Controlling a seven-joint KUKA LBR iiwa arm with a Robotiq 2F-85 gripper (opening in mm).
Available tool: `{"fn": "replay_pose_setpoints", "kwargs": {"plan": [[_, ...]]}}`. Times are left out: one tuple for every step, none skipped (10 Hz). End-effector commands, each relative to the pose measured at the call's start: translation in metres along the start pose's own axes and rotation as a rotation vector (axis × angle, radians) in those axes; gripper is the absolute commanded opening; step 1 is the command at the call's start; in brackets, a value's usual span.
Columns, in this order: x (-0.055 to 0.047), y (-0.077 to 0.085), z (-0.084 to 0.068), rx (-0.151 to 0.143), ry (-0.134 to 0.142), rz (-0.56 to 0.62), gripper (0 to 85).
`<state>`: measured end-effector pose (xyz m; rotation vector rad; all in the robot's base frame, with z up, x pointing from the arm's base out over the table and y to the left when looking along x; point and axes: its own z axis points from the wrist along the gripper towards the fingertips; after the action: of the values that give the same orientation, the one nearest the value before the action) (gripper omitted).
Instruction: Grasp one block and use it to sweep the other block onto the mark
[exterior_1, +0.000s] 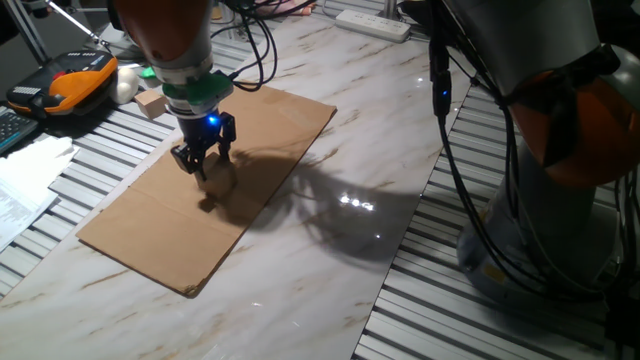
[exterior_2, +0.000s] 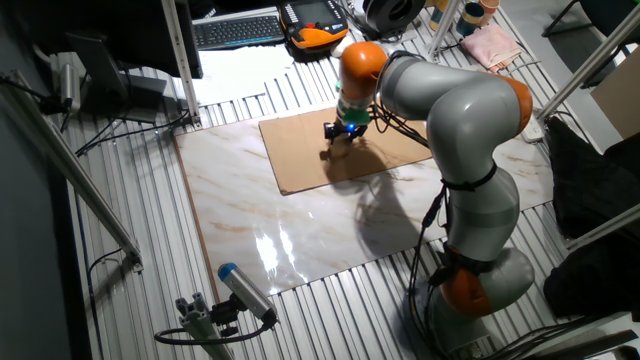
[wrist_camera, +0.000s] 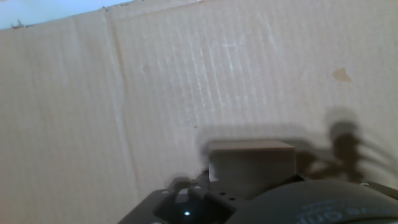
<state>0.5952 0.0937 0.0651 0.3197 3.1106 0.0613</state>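
My gripper (exterior_1: 203, 166) stands low over the brown cardboard sheet (exterior_1: 150, 230), near its middle; it also shows in the other fixed view (exterior_2: 345, 140). In the hand view a pale tan wooden cube (wrist_camera: 252, 163) is held between my fingers above the cardboard, right in front of the hand's dark housing (wrist_camera: 298, 205). The fingers show in part at the bottom of the hand view. A small light-brown uneven patch, the mark (wrist_camera: 340, 74), sits on the cardboard up and to the right of the cube, well apart from it. The mark does not show in the fixed views.
A small tan wooden piece (exterior_1: 150, 103) lies off the cardboard at the back left. An orange and black pendant (exterior_1: 70, 85) and papers (exterior_1: 25, 175) lie at the left edge. A power strip (exterior_1: 372, 22) lies at the back. The arm's base and cables (exterior_1: 560, 150) fill the right.
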Motion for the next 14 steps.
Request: {"fn": "replay_pose_setpoints", "kwargs": {"plan": [[-0.0003, 0.0, -0.0006, -0.004, -0.004, 0.001, 0.0], [-0.0001, 0.0, -0.0009, 0.0, -0.011, 0.007, 0.0], [0.0001, 0.0001, -0.0012, 0.011, -0.022, 0.013, 17.0], [0.0004, 0.0001, -0.0017, 0.02, -0.03, 0.016, 17.0], [0.0008, 0.0002, -0.002, 0.03, -0.041, 0.023, 34.0], [0.001, 0.0002, -0.0022, 0.036, -0.044, 0.03, 34.0], [0.0011, 0.0002, -0.0024, 0.043, -0.051, 0.04, 34.0], [0.0012, 0.0002, -0.0025, 0.048, -0.057, 0.048, 51.0], [0.0013, 0.0002, -0.0026, 0.05, -0.06, 0.054, 51.0], [0.0015, 0.0002, -0.0026, 0.052, -0.063, 0.062, 51.0], [0.0016, 0.0003, -0.0026, 0.055, -0.066, 0.065, 68.0], [0.0017, 0.0003, -0.0026, 0.055, -0.066, 0.068, 68.0], [0.0017, 0.0003, -0.0026, 0.055, -0.066, 0.07, 68.0], [0.0017, 0.0002, -0.0029, 0.057, -0.067, 0.07, 68.0]]}}
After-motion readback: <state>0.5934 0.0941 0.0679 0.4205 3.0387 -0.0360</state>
